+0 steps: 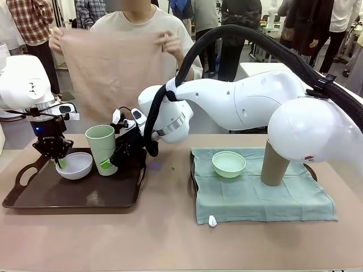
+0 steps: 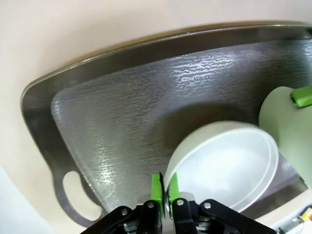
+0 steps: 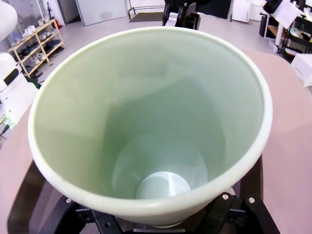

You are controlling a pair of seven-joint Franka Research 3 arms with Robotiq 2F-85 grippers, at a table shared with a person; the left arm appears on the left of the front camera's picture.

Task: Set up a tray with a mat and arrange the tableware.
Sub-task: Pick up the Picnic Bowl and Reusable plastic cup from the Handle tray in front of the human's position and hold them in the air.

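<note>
A small white bowl (image 1: 75, 165) lies at the left of the dark tray (image 1: 85, 198). My left gripper (image 1: 58, 160) is shut on its left rim, the green pads (image 2: 157, 191) pinching the bowl (image 2: 224, 165) edge. The tall pale-green tumbler (image 1: 101, 148) stands upright beside it on the tray. My right gripper (image 1: 112, 161) reaches across and straddles its lower wall, with one green pad (image 2: 302, 95) against it. The tumbler (image 3: 146, 122) hides the other finger. A mint-green bowl (image 1: 228, 163) and a tan-brown tumbler (image 1: 275, 163) rest on the teal mat (image 1: 261, 195) at the right.
Across the table a person holds up a beige cloth (image 1: 110, 68) with both hands. My right arm (image 1: 244, 105) spans the middle of the table above the mat. The tray's left handle (image 1: 25, 174) and bare tabletop (image 2: 122, 112) lie beside the white bowl.
</note>
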